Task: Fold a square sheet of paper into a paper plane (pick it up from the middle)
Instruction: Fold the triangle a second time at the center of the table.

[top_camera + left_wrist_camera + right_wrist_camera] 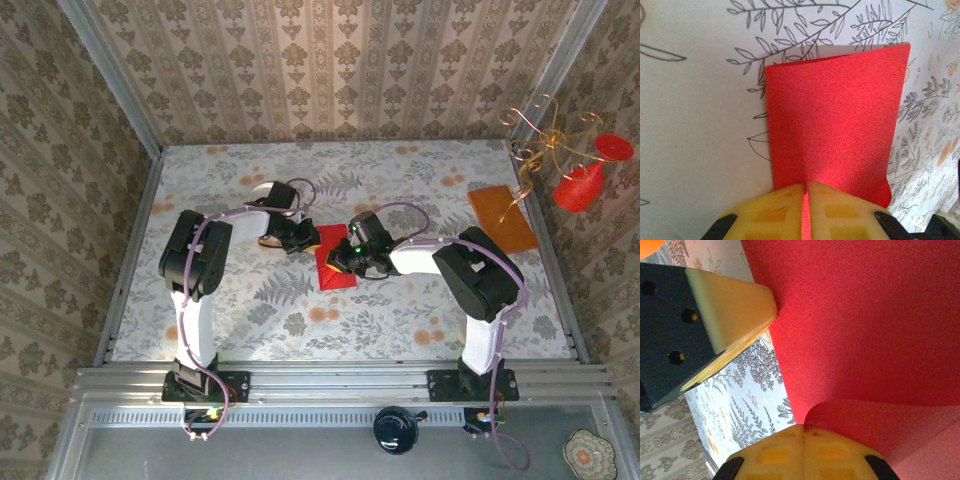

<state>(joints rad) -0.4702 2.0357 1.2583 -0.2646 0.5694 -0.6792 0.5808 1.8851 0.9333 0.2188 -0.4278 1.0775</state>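
Note:
The square sheet of paper is bright red and lies mid-table on the floral cloth, looking like an upright rectangle from above. My left gripper is at its upper left edge. In the left wrist view, the yellow fingers of this gripper are shut on the near edge of the paper, with a red sliver between them. My right gripper sits over the sheet's right side. In the right wrist view it is shut where a flap of the paper curls up to its tips. The left finger touches the sheet's left edge.
An orange-brown board lies at the back right, beside a gold wire stand with red ornaments. A small white bowl sits behind the left arm. The enclosure walls border the table on three sides.

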